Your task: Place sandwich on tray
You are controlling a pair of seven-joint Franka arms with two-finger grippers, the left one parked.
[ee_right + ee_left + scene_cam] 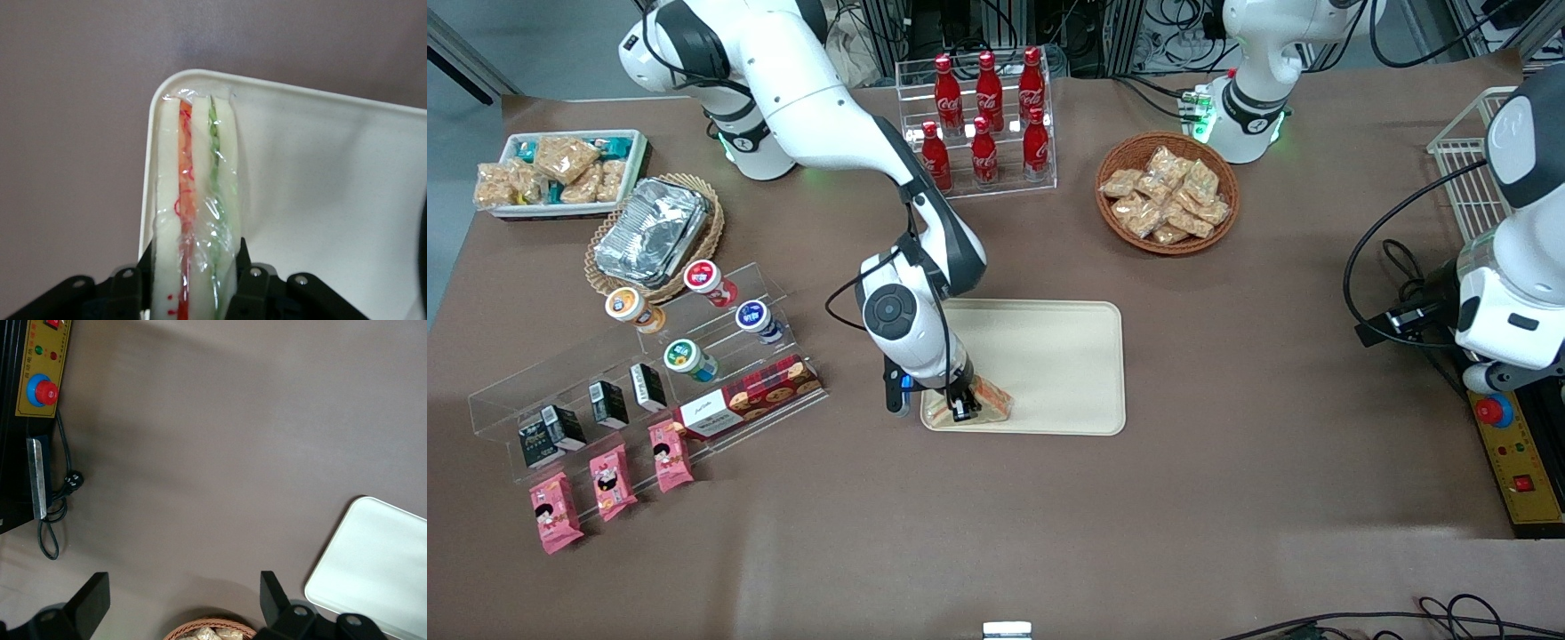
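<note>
The desk [1227, 427], covered in brown, carries the cream-beige tray [1049, 356] near its middle, lying flat with its long sides running toward either arm's end. The working arm reaches down over the tray's corner that is nearest the front camera at the working arm's end. There the pincer [963, 407] is closed to the width of the sandwich [991, 402], one finger pressed against each bread face, as the right wrist view shows: the black fingers [250, 280] flank the wrapped wedge [193, 213] on both sides and touch its clear film. The sandwich stands on edge between the fingers, pale bread outside, an orange-red layer and a green layer visible along the exposed cut side. It sits inside the tray's raised rim [148, 167], just beside the rounded corner, and appears to rest on or just above the tray floor; contact underneath cannot be confirmed. In the front view part of the wedge projects from beneath the pincer toward the parked arm's end.
</note>
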